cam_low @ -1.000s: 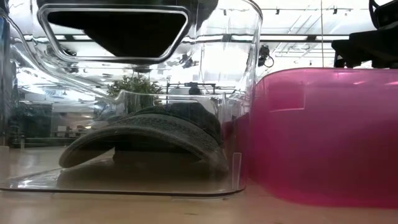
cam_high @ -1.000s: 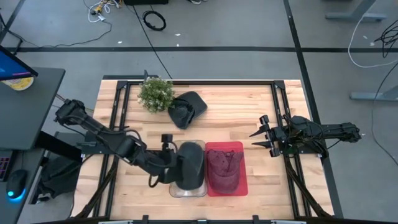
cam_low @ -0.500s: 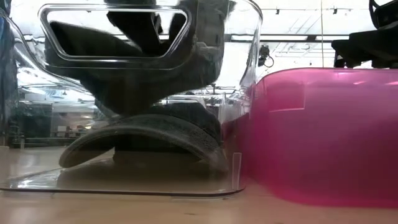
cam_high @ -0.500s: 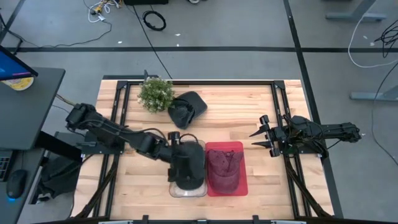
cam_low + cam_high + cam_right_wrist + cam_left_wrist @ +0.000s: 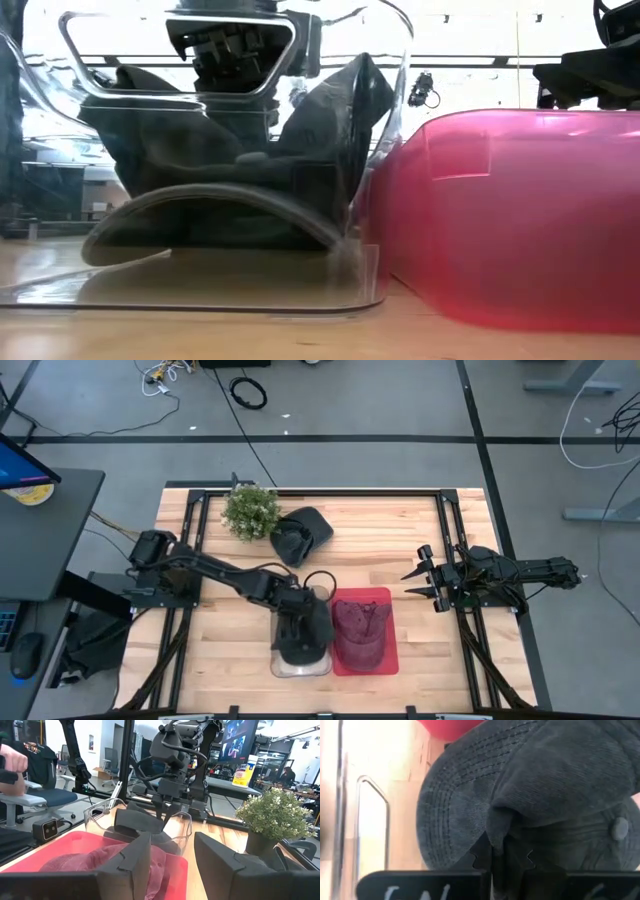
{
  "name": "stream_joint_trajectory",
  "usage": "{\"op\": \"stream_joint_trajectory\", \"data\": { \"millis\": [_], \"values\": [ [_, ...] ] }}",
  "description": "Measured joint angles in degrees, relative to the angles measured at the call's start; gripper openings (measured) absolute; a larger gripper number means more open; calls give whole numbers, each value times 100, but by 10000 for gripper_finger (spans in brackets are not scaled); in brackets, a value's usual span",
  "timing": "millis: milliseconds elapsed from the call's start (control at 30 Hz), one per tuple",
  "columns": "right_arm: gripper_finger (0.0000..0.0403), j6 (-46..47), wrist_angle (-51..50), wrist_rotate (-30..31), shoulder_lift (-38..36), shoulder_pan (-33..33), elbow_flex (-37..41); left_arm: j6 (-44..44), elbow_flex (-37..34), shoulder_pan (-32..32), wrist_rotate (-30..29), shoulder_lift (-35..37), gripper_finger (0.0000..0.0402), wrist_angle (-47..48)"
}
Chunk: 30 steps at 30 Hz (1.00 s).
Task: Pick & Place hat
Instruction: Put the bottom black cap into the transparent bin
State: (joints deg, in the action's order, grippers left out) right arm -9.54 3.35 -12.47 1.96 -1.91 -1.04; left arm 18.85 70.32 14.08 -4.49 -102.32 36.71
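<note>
A dark grey hat (image 5: 305,638) sits inside the clear bin (image 5: 282,665) near the table's middle. My left gripper (image 5: 300,618) stands over it, pointing down, shut on the hat. In the low view its crumpled crown (image 5: 190,140) bulges above a curved brim (image 5: 210,205) that lies on the bin floor. I cannot tell whether that brim belongs to the held hat. A maroon hat (image 5: 360,628) lies in the red bin (image 5: 388,660). A second dark hat (image 5: 300,532) rests on the table by the plant. My right gripper (image 5: 418,582) waits open at the right edge. My left gripper pinches a raised fold of the hat's crown (image 5: 501,827) between its two fingers (image 5: 481,857), coming from above and pointing down. The crown is bunched up under the fingers. The hat's lower part sits inside the clear bin.
The red bin stands against the clear bin's right wall. A small potted plant (image 5: 250,510) and the loose dark hat are toward the far edge. Black frame rails (image 5: 190,560) run along both table sides. Bare wood lies between the bins and my right gripper.
My left gripper has turned to point down above the clear bin and lowered. The dark cloth it holds has dropped from the bin's top to just above the brim on the floor. The bin has shifted slightly.
</note>
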Motion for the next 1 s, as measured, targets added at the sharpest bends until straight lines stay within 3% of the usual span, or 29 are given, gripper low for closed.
{"op": "stream_joint_trajectory", "data": {
  "millis": [267,667,1000],
  "values": [
    [157,2,0,0,0,-1,0,-52,-24,-66,34,20,38,-60],
    [157,0,0,0,-2,0,0,-167,-33,-70,22,8,103,-83],
    [157,0,-2,0,-1,-2,0,0,-74,0,277,546,124,-28]
  ]
}}
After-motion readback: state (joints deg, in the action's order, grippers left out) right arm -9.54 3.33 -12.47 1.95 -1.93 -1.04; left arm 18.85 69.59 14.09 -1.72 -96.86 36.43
